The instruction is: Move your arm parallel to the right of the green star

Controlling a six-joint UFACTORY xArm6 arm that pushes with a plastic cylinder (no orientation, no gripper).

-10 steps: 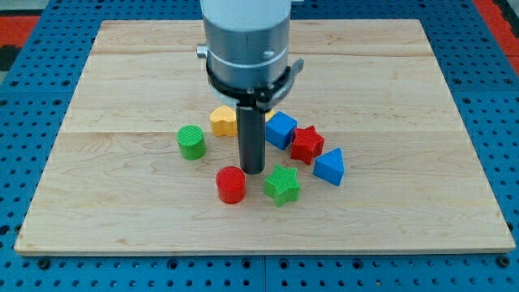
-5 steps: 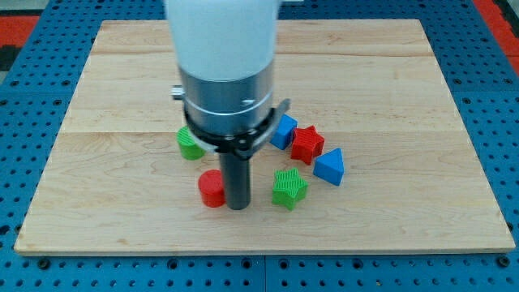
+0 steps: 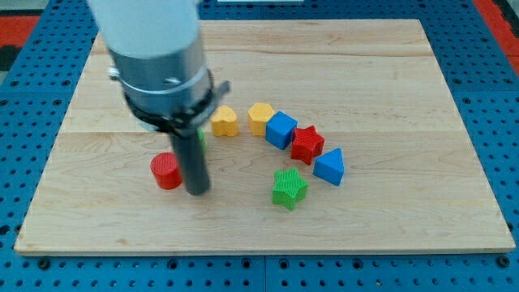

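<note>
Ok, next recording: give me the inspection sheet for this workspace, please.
Surface: pale wooden board on blue pegboard.
Job's things: green star block in the lower middle; my tip is to its left in the view, apart from it.
Clutter: red cylinder block beside my tip; green block largely hidden behind the rod; two yellow blocks, blue cube, red star block, blue triangular block.
Tool: rod only.
Cables: nothing seen.
Surroundings: red edging in the top corners.

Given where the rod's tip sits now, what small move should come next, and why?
Probably a slide toward the view's right, passing below the green star. My tip sits on the star's left, touching the red cylinder, while the task wants it level with the star on its right, below the blue triangle.
</note>
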